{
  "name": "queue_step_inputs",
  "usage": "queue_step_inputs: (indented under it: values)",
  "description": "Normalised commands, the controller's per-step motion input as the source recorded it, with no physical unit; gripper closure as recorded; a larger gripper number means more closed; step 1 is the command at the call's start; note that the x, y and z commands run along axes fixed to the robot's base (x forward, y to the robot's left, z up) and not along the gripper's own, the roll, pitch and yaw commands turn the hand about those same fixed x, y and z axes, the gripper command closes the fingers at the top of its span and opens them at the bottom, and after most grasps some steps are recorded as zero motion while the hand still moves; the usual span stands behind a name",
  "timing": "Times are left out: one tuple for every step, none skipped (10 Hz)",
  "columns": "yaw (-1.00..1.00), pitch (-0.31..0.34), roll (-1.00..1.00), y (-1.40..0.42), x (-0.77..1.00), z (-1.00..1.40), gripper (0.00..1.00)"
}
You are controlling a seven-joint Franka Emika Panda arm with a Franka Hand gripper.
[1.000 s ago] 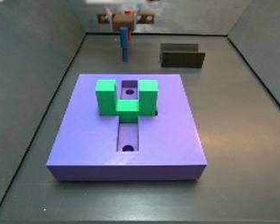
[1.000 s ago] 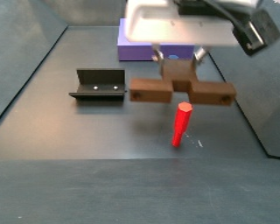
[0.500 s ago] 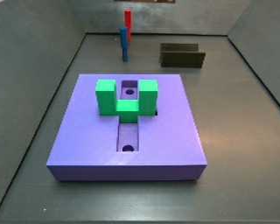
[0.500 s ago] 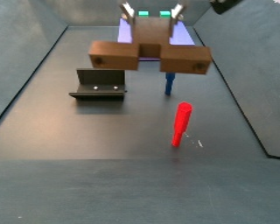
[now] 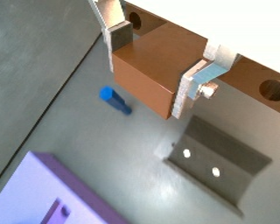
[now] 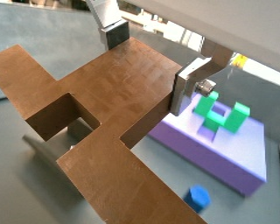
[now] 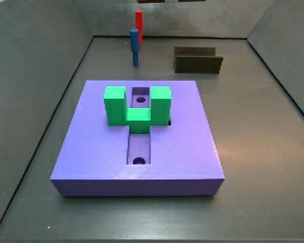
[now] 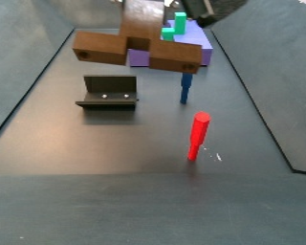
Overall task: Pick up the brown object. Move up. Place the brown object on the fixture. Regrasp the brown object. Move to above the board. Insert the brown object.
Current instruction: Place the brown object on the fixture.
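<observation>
Brown and blocky, the brown object [image 5: 166,74] is filling the middle of a wrist view, and my gripper [image 5: 160,63] is clamping its raised middle part, one silver finger [image 5: 116,35] pressing on one flank and the other on the opposite flank, jaws closed only as far as the part's width. A round hole is showing in the bar's end beyond one finger. Below it the floor is carrying the fixture [image 5: 220,163], a short blue peg [image 5: 115,100] well apart from it, and a corner of the purple board [image 5: 55,202]

Seen from the wrist camera on the opposite side, the brown object [image 6: 101,109] is stretching across the frame with a square cut-out in it, my gripper [image 6: 154,59] is pinching its raised part, and the board [image 6: 219,154] with the green U-shaped block [image 6: 222,115] is lying beyond

In a side view the board [image 7: 174,157] is sitting in the foreground with the green U-shaped block [image 7: 138,106] on it, the fixture [image 7: 198,61] is standing behind near the back wall, and an upright blue peg [image 7: 136,36] and a separate red one are standing beside it; my gripper is out of frame

From across the table, in a side view, I am holding the brown object [image 8: 137,50] in the air, tilted, above the fixture [image 8: 108,93] and apart from it; my gripper [image 8: 144,17] is gripping it from above. A red peg [image 8: 197,136] is standing nearer the camera
</observation>
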Motion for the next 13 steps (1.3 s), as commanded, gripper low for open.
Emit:
queue_step_inputs:
  values:
    - [0.13,0.111,-0.42,-0.03,0.85,0.00,1.00]
    - [0.16,0.149,-0.35,-0.07,0.90,-0.04,1.00]
    - [0.23,0.223,-0.17,-0.14,0.96,-0.10,1.00]
    - [0.23,0.354,0.00,-0.05,0.95,-0.14,1.00]
    - [0.00,0.289,0.00,-0.13,0.76,-0.31,1.00]
    - [-0.02,0.046,-0.07,0.00,0.38,-0.53,1.00]
    - [-0.05,0.000,-0.26,0.00,0.45,-0.54,1.00]
    - [-0.10,-0.063,-0.30,-0.03,0.15,-0.47,1.00]
    - [-0.09,-0.217,-0.47,-0.05,0.07,-0.44,1.00]
    - [0.00,-0.066,-0.39,-0.20,0.30,-0.17,1.00]
    - [0.00,0.000,-0.10,-0.36,0.43,0.00,1.00]
    - [0.00,-0.006,0.00,-0.40,0.39,0.00,1.00]
    - [0.00,-0.034,0.00,-0.37,0.36,-0.09,1.00]
